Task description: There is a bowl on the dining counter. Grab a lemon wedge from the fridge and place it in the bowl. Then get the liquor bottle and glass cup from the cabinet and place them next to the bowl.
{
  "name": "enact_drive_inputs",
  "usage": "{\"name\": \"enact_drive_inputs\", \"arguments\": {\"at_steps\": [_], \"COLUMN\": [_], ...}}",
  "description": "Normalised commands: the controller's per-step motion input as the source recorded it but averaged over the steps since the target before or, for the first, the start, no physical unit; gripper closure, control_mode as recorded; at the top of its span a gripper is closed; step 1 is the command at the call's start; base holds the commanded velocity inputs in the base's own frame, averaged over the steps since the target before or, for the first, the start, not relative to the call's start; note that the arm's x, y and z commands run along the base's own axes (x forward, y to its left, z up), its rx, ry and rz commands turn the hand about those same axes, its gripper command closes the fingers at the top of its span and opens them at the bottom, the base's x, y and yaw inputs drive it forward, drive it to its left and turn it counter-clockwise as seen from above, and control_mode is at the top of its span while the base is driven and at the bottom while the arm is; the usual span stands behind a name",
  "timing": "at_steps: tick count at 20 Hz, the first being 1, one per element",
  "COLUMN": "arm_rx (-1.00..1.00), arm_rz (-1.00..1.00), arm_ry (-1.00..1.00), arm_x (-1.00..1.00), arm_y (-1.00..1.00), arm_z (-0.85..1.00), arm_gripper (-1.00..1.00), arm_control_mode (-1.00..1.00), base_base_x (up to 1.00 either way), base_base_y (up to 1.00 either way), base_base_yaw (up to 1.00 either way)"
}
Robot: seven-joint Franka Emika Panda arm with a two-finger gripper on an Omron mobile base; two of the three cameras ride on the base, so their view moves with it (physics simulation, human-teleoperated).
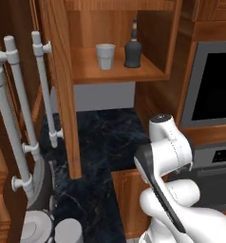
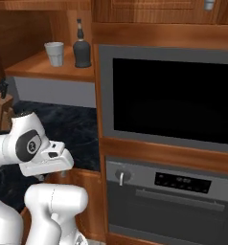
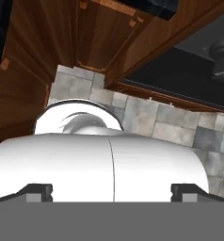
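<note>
The cabinet [image 1: 116, 71] stands open, and its brown door [image 1: 62, 95] with long grey bar handles [image 1: 43, 85] swings out to the left. On its shelf the pale glass cup [image 1: 105, 56] [image 2: 54, 53] stands upright. Just to the right of it is the dark liquor bottle [image 1: 133, 50] [image 2: 82, 48]. My arm is folded low in front of the counter, well below the shelf. In the hand view my gripper [image 3: 113, 192] is open, pointing down at the floor, with its fingertips [image 3: 38, 190] far apart and nothing between them. The bowl, lemon wedge, fridge and dining counter are out of view.
A black marble counter [image 1: 105, 137] [image 2: 73, 129] runs under the cabinet. To the right a built-in oven with a dark window [image 2: 173, 100] sits above a second oven [image 2: 173, 191]. A knife block [image 2: 1, 103] stands at the left. Grey round appliances [image 1: 39, 223] sit at the lower left. Below the hand is grey tiled floor [image 3: 147, 117].
</note>
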Motion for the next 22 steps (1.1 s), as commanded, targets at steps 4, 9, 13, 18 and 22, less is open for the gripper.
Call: {"name": "enact_drive_inputs", "arguments": {"at_steps": [4, 9, 13, 18, 22], "arm_rx": [0.0, 0.06, 0.2, 0.26, 0.25], "arm_rz": [0.0, 0.03, 0.18, 0.15, 0.08], "arm_ry": [0.0, -0.04, -0.16, -0.26, -0.41], "arm_x": [0.0, 0.06, 0.07, 0.06, 0.02], "arm_y": [0.0, 0.24, 0.57, 0.23, 0.0], "arm_z": [0.0, 0.06, 0.31, 0.54, 0.73], "arm_gripper": [-1.0, -1.0, -1.0, -1.0, -1.0], "arm_control_mode": [1.0, -1.0, -1.0, -1.0, -1.0], "base_base_x": [0.29, 0.1, 0.0, 0.0, 0.0], "base_base_y": [0.87, 0.42, 0.0, 0.0, 0.0], "base_base_yaw": [-0.17, 0.0, 0.0, 0.0, 0.0]}}
